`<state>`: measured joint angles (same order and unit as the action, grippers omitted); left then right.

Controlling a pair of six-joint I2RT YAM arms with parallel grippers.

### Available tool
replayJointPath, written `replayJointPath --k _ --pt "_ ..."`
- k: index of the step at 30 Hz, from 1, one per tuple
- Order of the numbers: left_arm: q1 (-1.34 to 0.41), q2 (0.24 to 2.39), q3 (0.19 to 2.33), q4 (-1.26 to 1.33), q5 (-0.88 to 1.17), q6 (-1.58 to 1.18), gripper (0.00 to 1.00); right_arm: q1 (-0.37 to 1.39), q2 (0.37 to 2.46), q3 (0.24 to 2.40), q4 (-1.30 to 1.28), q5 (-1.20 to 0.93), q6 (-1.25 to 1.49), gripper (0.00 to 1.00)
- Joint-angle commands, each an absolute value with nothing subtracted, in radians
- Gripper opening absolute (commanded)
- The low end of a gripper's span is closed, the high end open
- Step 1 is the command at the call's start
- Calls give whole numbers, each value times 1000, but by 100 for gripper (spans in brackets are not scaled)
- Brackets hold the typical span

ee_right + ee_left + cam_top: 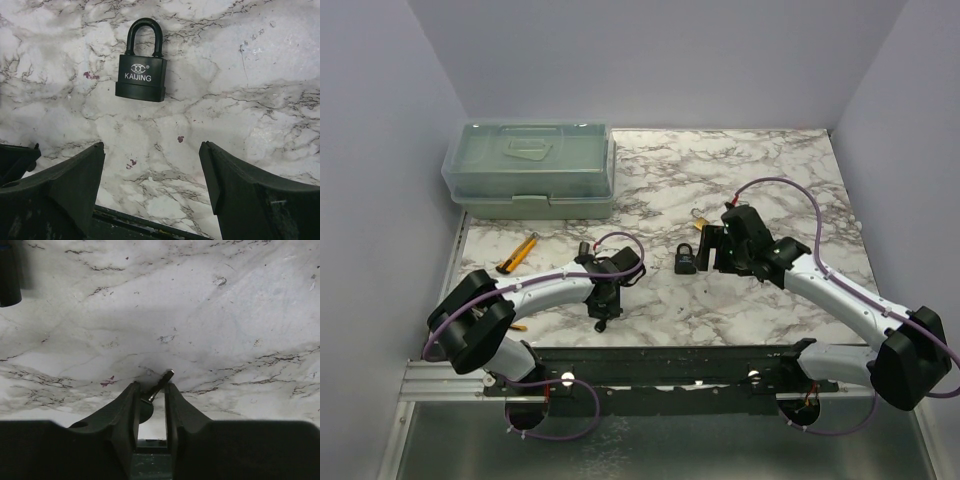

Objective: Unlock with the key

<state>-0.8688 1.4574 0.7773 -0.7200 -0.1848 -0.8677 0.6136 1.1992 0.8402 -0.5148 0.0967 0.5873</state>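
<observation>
Grey-veined white marble tabletop (770, 180), lilac walls (660, 60) close left, right and far. My left gripper (151, 386) sits narrow around the tiny black-headed metal key (160, 385), and I can't tell if it grips. My right gripper (152, 146) is wide apart, empty.

Your key (160, 385) is tiny: a round black head and a thin, short metal blade. It lies on the marble bench (225, 315), blade angled up to the right, head low between the close-set fingers of the left hand (151, 386).
</observation>
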Motion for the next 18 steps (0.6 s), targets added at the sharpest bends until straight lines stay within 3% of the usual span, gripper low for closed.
replayJointPath --k 1,9,18 --pt "-870 1504 749 -699 -214 -871 23 618 1178 820 -495 113 592 83" --pt "-884 1513 750 -701 -209 -885 0 618 1177 818 -491 107 591 83" --pt "-892 1403 786 -623 -131 -854 0 618 1107 804 -446 73 583 83"
